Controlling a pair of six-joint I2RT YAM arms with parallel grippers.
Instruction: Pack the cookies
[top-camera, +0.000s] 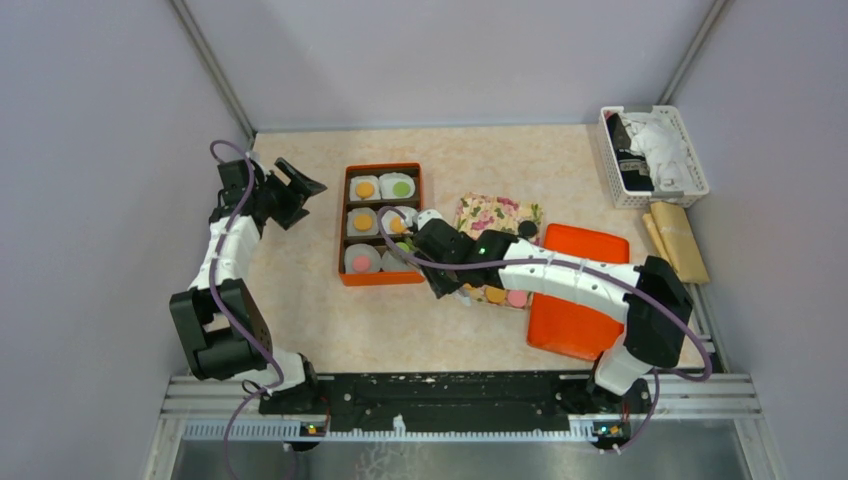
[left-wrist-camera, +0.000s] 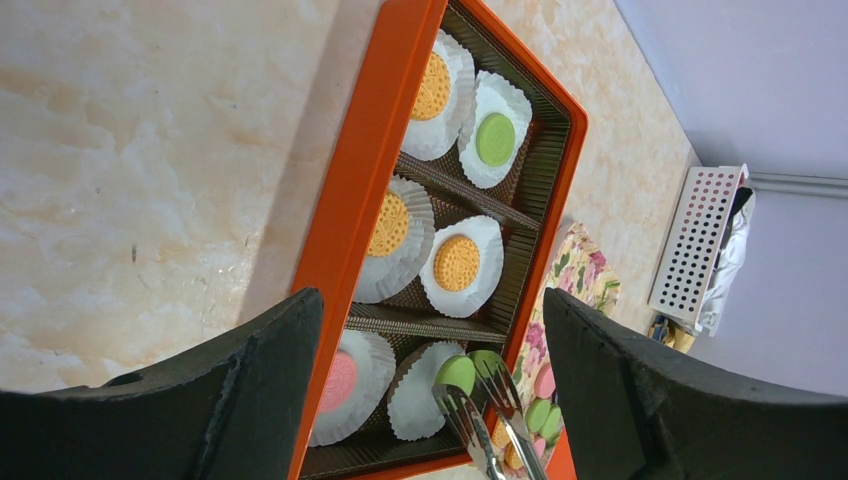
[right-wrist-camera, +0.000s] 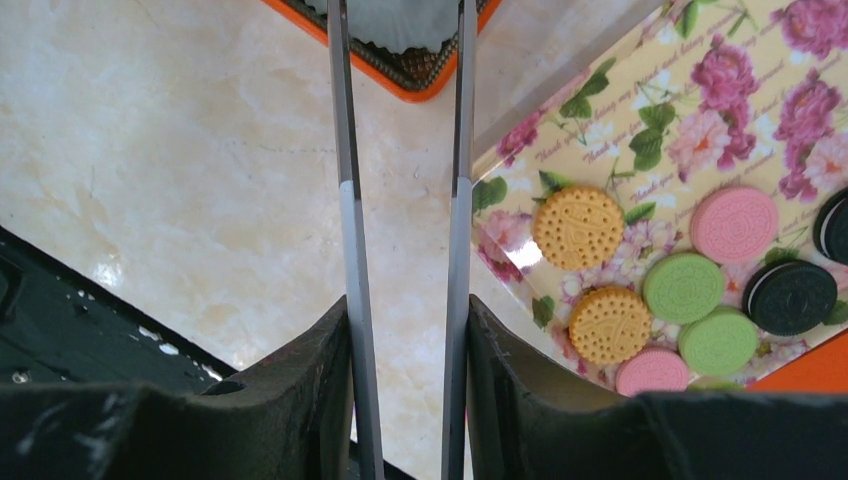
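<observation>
An orange box (top-camera: 341, 225) holds white paper cups with orange, green and pink cookies (left-wrist-camera: 457, 262). My right gripper (right-wrist-camera: 405, 320) is shut on metal tongs (right-wrist-camera: 346, 200). In the left wrist view the tongs (left-wrist-camera: 490, 425) pinch a green cookie (left-wrist-camera: 456, 373) just over the near right cup (left-wrist-camera: 422, 402), which holds no cookie. Loose cookies (right-wrist-camera: 684, 286) in orange, pink, green and black lie on a floral tray (right-wrist-camera: 620, 130) right of the box. My left gripper (left-wrist-camera: 432, 305) is open and empty, hovering at the box's left side (top-camera: 295, 190).
An orange lid (top-camera: 580, 300) lies right of the floral tray, partly under my right arm. A white basket (top-camera: 655, 155) with cloth and dark items stands at the back right. A brown paper package (top-camera: 680, 240) lies in front of it.
</observation>
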